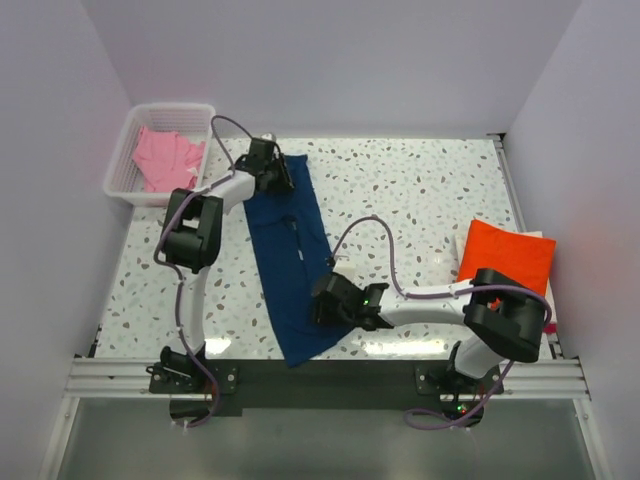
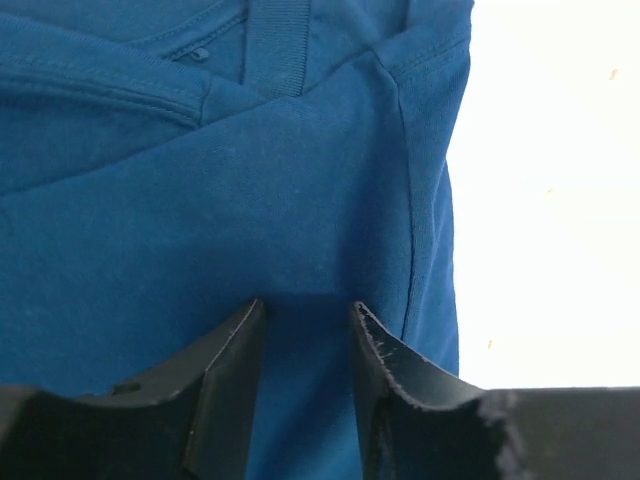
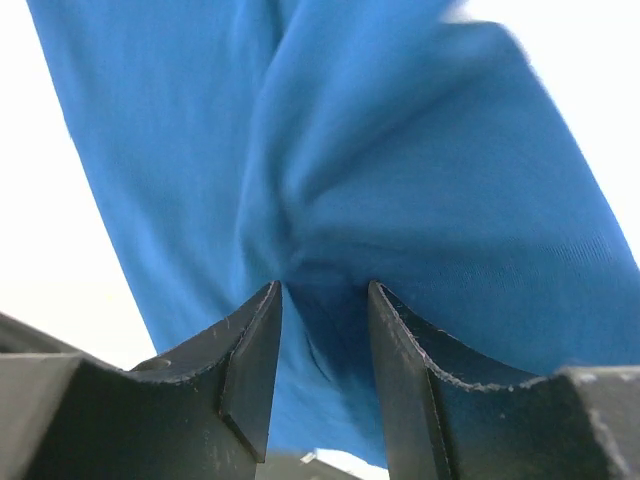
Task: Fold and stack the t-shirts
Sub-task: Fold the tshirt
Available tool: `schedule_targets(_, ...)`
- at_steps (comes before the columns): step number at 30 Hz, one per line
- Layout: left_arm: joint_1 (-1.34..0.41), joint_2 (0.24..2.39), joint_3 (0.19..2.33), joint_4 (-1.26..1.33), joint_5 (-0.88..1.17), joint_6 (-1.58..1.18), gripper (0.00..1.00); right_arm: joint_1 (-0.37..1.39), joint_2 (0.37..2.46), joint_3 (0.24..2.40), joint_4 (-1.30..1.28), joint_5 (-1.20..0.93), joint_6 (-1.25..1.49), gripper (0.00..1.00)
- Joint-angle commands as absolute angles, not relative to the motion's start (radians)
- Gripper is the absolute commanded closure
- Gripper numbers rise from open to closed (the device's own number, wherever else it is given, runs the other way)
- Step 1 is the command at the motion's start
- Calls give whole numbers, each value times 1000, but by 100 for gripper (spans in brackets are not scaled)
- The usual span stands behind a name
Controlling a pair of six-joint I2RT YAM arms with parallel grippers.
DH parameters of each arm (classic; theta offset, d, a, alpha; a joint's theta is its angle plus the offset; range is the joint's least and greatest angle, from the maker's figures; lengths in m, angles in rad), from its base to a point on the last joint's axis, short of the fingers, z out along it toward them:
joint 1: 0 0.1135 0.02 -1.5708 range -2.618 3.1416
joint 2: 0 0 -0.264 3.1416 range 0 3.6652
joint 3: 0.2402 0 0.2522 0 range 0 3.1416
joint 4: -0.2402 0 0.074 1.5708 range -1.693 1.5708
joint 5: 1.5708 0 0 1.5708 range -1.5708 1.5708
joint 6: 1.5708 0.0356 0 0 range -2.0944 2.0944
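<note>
The navy blue t-shirt (image 1: pixel 295 260) lies as a long narrow strip down the middle of the table. My left gripper (image 1: pixel 278 175) is over its far, collar end. In the left wrist view its fingers (image 2: pixel 305 305) stand apart, open, over flat cloth (image 2: pixel 200 200) with the collar seam above. My right gripper (image 1: pixel 322 305) is at the strip's near end, part open on the cloth (image 3: pixel 400 150), which puckers into wrinkles where it meets the fingertips (image 3: pixel 325 288). A bright orange t-shirt (image 1: pixel 508 255) lies folded at the right edge. A pink t-shirt (image 1: pixel 165 160) sits crumpled in the basket.
The white lattice basket (image 1: pixel 175 106) stands at the far left corner, against the left wall. The speckled table (image 1: pixel 420 190) is walled on the left, back and right. The arms' bases and a metal rail (image 1: pixel 320 378) run along the near edge.
</note>
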State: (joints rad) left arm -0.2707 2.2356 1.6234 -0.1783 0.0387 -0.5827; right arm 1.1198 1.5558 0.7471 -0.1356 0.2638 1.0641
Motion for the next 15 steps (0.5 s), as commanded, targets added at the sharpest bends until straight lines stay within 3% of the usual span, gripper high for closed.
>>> schedule_targets(1, -285, 2331, 1683, -227, 184, -511, 55, 1198, 1605, 767, -202, 267, 1175, 56)
schedule_targets(8, -285, 2355, 1761, -115, 382, -497, 44, 1198, 1445, 802, -273, 331, 1056, 51)
schedule_targets(11, -285, 2362, 1818, -92, 457, -509, 43, 1192, 1381, 842, -388, 435, 1000, 41)
schedule_targets(15, -284, 2330, 1847, -48, 495, -534, 42, 1137, 1355, 844, -433, 447, 913, 42)
